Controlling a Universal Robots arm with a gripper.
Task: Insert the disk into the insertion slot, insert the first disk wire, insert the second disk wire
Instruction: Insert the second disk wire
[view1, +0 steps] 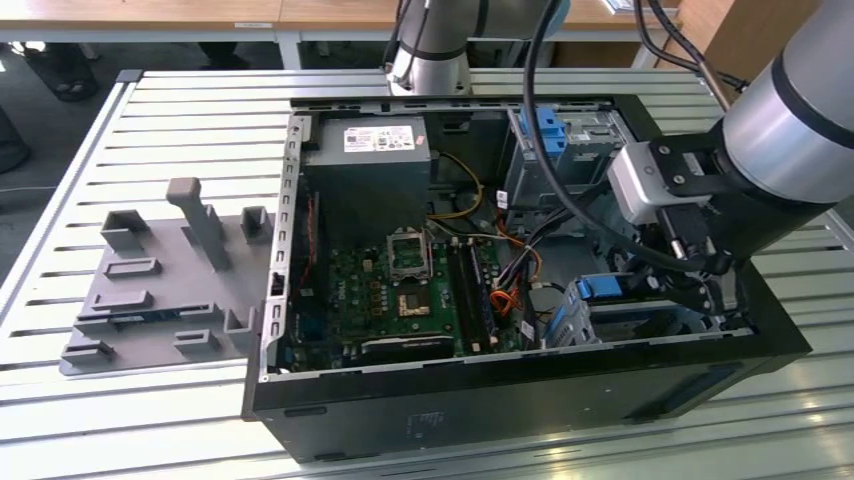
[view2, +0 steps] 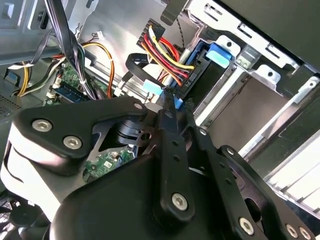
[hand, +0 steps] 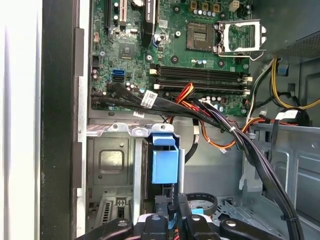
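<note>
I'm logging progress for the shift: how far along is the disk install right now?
Seemingly done: the disk sits in the insertion slot, its blue carrier showing. A red-yellow-black wire bundle reaches the disk's end. In hand: the gripper is beside a flat cable's light blue plug. Left: I cannot tell whether either wire is seated.

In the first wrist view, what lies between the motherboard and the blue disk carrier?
A bundle of black cables crosses there, above the blue carrier and below the motherboard.
</note>
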